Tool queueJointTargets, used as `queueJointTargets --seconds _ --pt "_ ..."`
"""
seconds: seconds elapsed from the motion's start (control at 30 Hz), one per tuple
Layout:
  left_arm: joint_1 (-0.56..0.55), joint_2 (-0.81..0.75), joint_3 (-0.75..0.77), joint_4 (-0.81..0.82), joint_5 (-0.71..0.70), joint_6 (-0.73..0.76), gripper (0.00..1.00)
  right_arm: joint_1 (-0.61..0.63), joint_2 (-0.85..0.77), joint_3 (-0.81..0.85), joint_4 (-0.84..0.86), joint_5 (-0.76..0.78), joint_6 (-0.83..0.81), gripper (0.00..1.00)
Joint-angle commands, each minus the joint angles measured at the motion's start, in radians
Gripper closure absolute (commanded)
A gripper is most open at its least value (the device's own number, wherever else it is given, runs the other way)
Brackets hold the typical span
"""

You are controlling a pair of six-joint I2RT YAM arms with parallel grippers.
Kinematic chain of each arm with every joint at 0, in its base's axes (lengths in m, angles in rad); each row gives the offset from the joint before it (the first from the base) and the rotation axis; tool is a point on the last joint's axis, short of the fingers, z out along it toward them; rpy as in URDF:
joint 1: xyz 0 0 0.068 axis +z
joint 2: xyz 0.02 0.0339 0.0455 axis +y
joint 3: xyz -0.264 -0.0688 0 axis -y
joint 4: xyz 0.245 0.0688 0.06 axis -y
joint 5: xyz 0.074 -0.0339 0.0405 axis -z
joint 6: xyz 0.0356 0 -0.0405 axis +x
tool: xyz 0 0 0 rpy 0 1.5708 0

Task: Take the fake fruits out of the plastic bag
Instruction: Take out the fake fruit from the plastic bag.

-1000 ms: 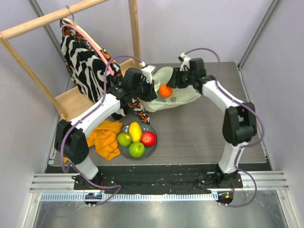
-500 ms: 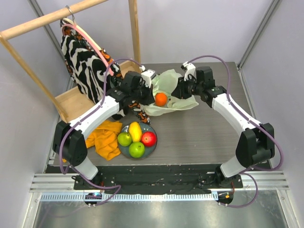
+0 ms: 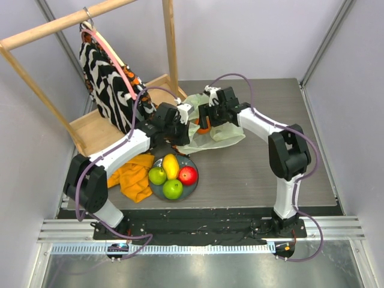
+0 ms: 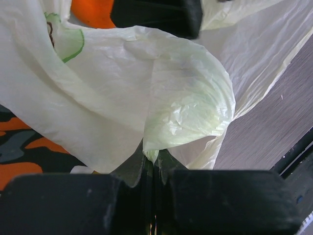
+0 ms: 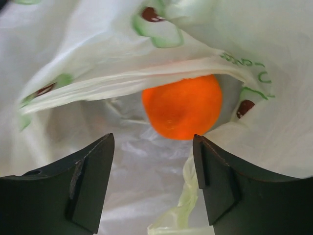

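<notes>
The left tool is closed on a fold of the plastic bag, so its mouth is held up; the right tool is spread open before the orange, lying inside the bag on the desk.

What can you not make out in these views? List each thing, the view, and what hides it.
1. Top view: the right gripper covers most of the orange.
2. Right wrist view: a fold of the bag hides the orange's top and anything deeper.
3. Left wrist view: the top edge cuts off the orange.
4. Top view: the jaws of the left gripper are too small to read.
</notes>
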Motion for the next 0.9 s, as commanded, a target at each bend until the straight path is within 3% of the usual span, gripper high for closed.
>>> queueJointTargets --seconds 0.0,0.17,0.27,0.3,0.4,0.73,0.87 --pt "0.003 -0.075 -0.02 0.05 -0.011 0.009 0.96 0.011 0.058 0.095 -0.008 0.133 0.035 0.24" --pt "0.003 -0.086 -0.032 0.058 -0.007 0.011 0.96 0.022 0.12 0.123 0.021 0.121 0.077 0.22" --pt "0.001 -0.084 -0.032 0.064 -0.008 0.009 0.96 0.028 0.122 0.115 0.054 0.113 0.068 0.44" --pt "0.001 -0.081 -0.032 0.064 -0.007 0.009 0.96 0.027 0.119 0.106 0.061 0.12 0.066 0.57" --pt "0.003 -0.078 -0.023 0.063 -0.019 0.009 0.96 0.019 0.068 0.084 0.05 0.088 0.043 0.7" --pt "0.009 -0.028 0.06 0.056 -0.048 0.018 0.96 0.002 -0.335 -0.049 -0.031 -0.071 -0.122 0.81" --pt "0.011 0.003 0.106 0.05 -0.08 0.003 0.86 0.001 -0.472 -0.101 -0.132 -0.236 -0.265 0.8"
